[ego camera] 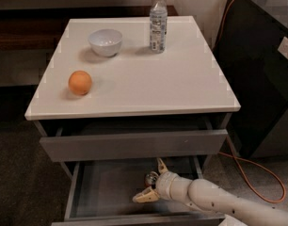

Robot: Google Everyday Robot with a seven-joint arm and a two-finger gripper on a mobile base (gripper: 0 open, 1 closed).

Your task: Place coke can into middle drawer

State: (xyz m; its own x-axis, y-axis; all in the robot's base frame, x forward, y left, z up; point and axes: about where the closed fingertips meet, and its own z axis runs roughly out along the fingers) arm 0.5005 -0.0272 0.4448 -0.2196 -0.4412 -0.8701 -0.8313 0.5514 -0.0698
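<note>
The middle drawer [101, 192] is pulled out below the top drawer front, showing its grey inside. My gripper [152, 181] reaches into it from the lower right on a white arm. Its two tan fingers [145, 197] are spread apart, one pointing up and one pointing left. The coke can [150, 177] sits between them inside the drawer. Only its silver top and a bit of dark body show. I cannot tell whether the fingers still touch it.
On the white cabinet top [181, 79] are an orange [80, 82], a white bowl [105, 41] and a clear water bottle [157, 21]. The top drawer front [134, 145] stands slightly out. A black cabinet [261, 69] and an orange cable [257, 166] are at the right.
</note>
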